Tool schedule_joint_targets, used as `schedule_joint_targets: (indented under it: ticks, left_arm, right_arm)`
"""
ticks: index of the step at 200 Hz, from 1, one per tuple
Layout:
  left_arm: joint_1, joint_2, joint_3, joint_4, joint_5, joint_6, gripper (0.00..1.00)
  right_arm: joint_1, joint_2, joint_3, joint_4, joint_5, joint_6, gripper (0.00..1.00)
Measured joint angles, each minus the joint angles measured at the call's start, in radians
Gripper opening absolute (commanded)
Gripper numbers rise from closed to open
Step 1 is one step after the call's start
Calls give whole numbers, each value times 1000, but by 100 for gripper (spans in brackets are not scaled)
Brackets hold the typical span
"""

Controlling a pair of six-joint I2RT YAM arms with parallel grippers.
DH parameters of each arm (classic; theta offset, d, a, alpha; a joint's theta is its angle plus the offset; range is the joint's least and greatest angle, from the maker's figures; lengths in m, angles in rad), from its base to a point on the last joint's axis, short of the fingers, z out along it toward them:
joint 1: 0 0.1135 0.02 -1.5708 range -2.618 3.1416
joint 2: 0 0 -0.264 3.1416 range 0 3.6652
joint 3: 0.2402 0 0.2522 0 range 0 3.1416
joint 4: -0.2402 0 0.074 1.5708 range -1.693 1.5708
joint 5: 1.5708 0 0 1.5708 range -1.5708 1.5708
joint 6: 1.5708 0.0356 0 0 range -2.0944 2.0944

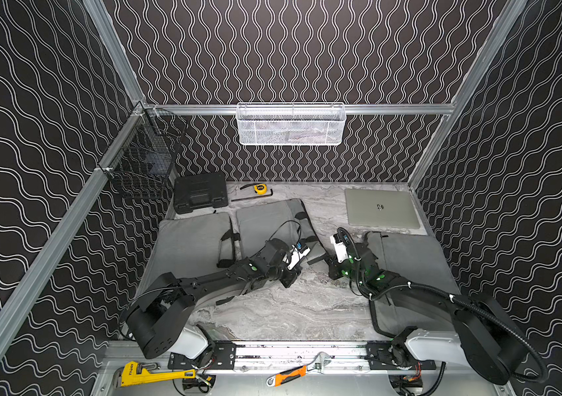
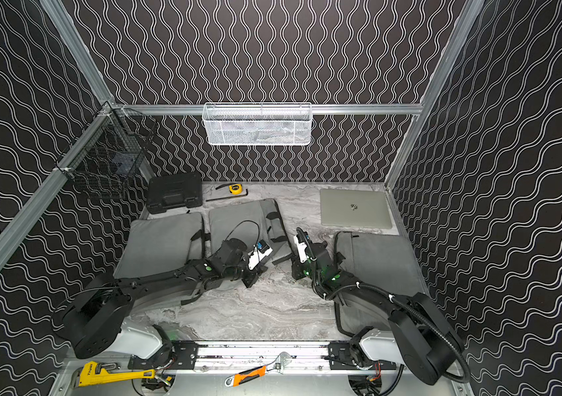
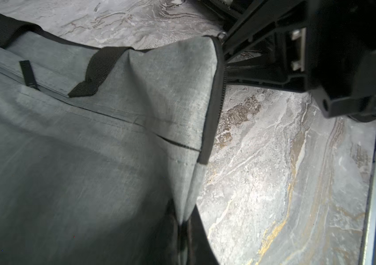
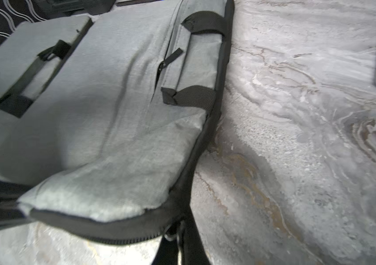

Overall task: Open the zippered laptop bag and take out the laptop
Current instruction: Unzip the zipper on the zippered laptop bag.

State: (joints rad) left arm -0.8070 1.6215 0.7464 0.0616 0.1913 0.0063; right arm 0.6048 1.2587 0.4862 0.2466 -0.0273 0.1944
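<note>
The grey laptop bag (image 1: pixel 269 223) with black handles lies mid-table between two similar grey bags. My left gripper (image 1: pixel 298 271) is shut on the fabric of its near corner (image 3: pixel 183 215). My right gripper (image 1: pixel 328 264) is shut on the zipper pull (image 4: pixel 171 231) at the end of the bag's black zipper band (image 4: pixel 125 231), and its fingers (image 3: pixel 246 41) also show in the left wrist view beside the pull ring. A silver laptop (image 1: pixel 380 212) lies bare on the table at the back right. What is inside the bag is hidden.
A second grey bag (image 1: pixel 190 243) lies at the left and a third (image 1: pixel 413 260) under the right arm. A black tool case (image 1: pixel 200 193), a yellow tape measure (image 1: pixel 260 188) and a hex key sit at the back. Baskets hang on the walls; wrenches lie on the front rail.
</note>
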Motion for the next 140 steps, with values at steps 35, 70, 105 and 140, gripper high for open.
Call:
schedule_joint_targets:
  ticks: [35, 70, 105, 140]
  left_arm:
    - [-1, 8, 7, 0, 41, -8, 46]
    - [-1, 16, 29, 36, 67, -43, 58]
    - [-21, 64, 85, 58, 85, -85, 61]
    - [-59, 104, 146, 64, 81, -96, 59]
  right_arm:
    - [15, -51, -47, 9, -38, 8, 0]
    - [50, -63, -92, 19, -72, 34, 0]
    - [76, -68, -100, 29, -98, 57, 0]
    - [90, -85, -100, 29, -114, 59, 0]
